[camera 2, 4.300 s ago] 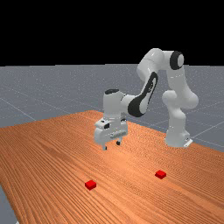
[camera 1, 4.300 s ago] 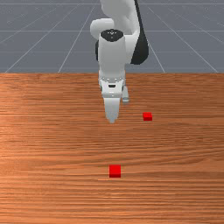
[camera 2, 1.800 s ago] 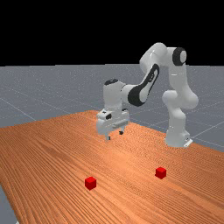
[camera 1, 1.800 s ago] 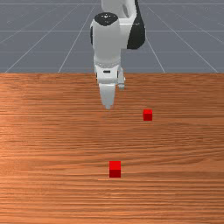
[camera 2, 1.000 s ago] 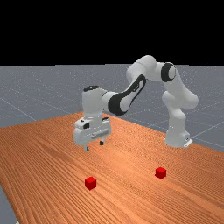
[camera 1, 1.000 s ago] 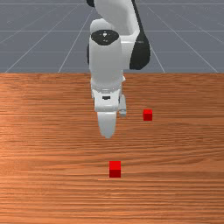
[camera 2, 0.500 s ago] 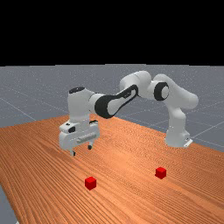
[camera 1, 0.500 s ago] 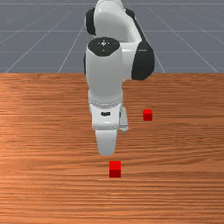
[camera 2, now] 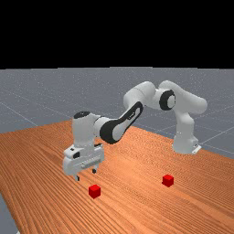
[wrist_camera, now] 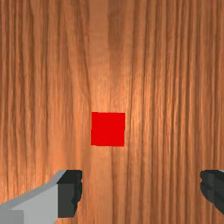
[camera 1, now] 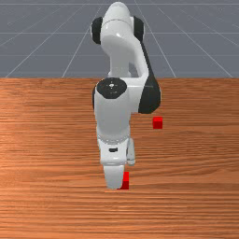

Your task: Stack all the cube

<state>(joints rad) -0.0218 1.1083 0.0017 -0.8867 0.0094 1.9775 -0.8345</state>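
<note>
In the front view, your claw (camera 1: 113, 177) hangs at the first red cube (camera 1: 126, 181), overlapping its side toward the front view's left, so you see just part of that cube around the white tip. Your second red cube (camera 1: 158, 123) lies well apart from the first, nearer the arm's base and toward the front view's right, and both rest on the wooden tabletop (camera 1: 196, 200), each by itself and unstacked. In the far view, you have the claw up and to the far view's left of the first red cube, its two dark tips spread and pointing down, and the second red cube sits well off to the far view's right of the first. In the wrist view, the first red cube shows you its flat top face, its edges roughly square with the line between the dark fingertips (wrist_camera: 70, 194). Those stand wide apart, wood grain between them, and your claw (wrist_camera: 141, 192) is spread and touches neither side of the first cube, which sits off that line, closer across to one fingertip than to the other.
</note>
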